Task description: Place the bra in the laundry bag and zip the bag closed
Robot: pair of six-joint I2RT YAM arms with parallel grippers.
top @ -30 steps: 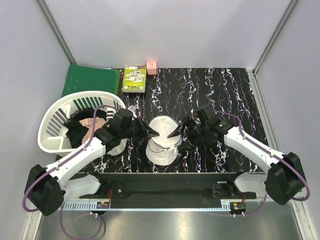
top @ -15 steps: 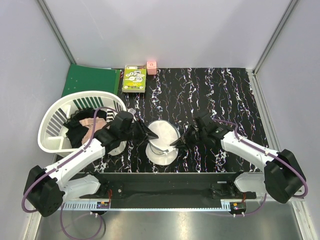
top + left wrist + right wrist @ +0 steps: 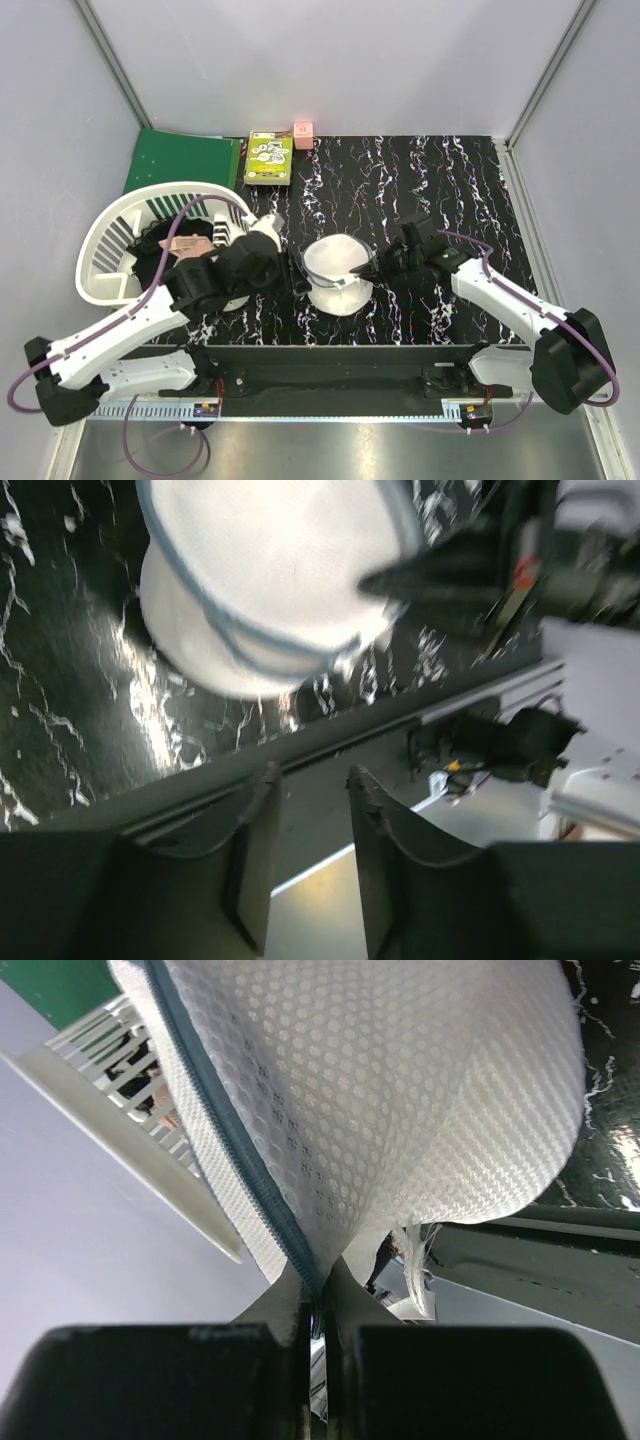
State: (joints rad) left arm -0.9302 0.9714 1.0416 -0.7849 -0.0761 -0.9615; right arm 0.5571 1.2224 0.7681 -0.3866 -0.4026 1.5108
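On the far left of a black marbled table (image 3: 450,190) stands a white slatted basket (image 3: 105,255). The black bra (image 3: 150,255) lies inside it, beside a pale pink garment (image 3: 188,245). Behind the basket lies a flat green folder (image 3: 180,160).

The left arm reaches across in front of the basket. Its claw, the left gripper (image 3: 312,780), hangs just left of the laundry bag with its two fingers apart and nothing between them. It is not touching the bag.

Near the middle of the table sits the laundry bag (image 3: 335,265), a white round mesh pouch with a grey-blue zipper line around its rim. It is tipped up, raised on its right side. In the left wrist view the bag (image 3: 270,570) shows as a pale dome above the parted fingers.

At the back edge, behind the bag and to its left, stand a small green box (image 3: 269,158) and a pink cube (image 3: 303,131).

To the right, the right gripper (image 3: 368,268) is pinched closed on the bag's rim. Its wrist view shows the fingertips (image 3: 315,1285) clamped together on the zipper seam, with the mesh (image 3: 400,1110) rising above them.
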